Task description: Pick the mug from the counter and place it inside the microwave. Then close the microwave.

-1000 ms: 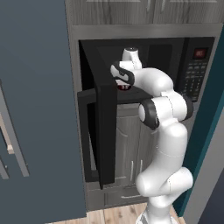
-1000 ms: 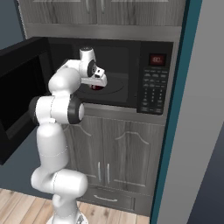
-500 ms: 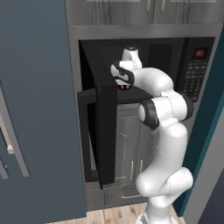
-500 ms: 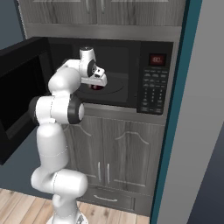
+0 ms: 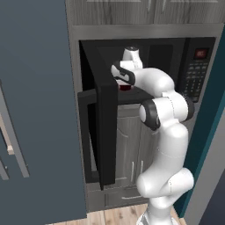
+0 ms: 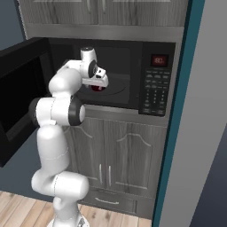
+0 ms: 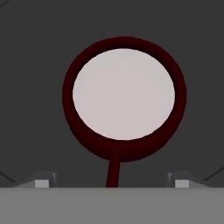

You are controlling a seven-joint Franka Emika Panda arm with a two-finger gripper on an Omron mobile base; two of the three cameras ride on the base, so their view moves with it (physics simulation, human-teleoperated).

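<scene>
Microwave [image 6: 157, 80] built into grey wood-grain cabinets [image 6: 115, 150], black, cavity open. Keypad panel [image 6: 155, 95] and small red display [image 6: 158, 60] sit at its right side. Door [image 5: 103, 132] stands swung out toward the near left, edge-on in the left base view, with a vertical black handle [image 5: 85, 136]; in the right base view the same door [image 6: 20, 97] fills the left edge. A tall dark blue-grey panel [image 5: 35, 110] stands left of the microwave, and a teal upright [image 6: 175, 111] runs down its right side.

White arm [image 6: 55, 133] rises from the floor-level base, elbows at about cavity height, and reaches its forearm into the open cavity. Hand [image 6: 95, 77] points downward inside, over the round turntable [image 6: 117, 88].

Mug [image 7: 124, 98]: dark red with pale interior, upright on the dark turntable floor inside the microwave, seen from straight above in the hand view. Its thin handle [image 7: 113, 173] points toward the bottom of that view, lying between the two fingers. From the base cameras the mug [image 6: 97, 88] shows as a small red patch just under the hand, and likewise in the left base view [image 5: 125, 87].

Gripper [image 7: 111, 183]: fingers [image 7: 42, 181] spread wide, one at each lower corner of the hand view, both clear of the mug rim and handle. Nothing is held between them. The mug body lies beyond the fingertips, apart from them, centred in the view.
</scene>
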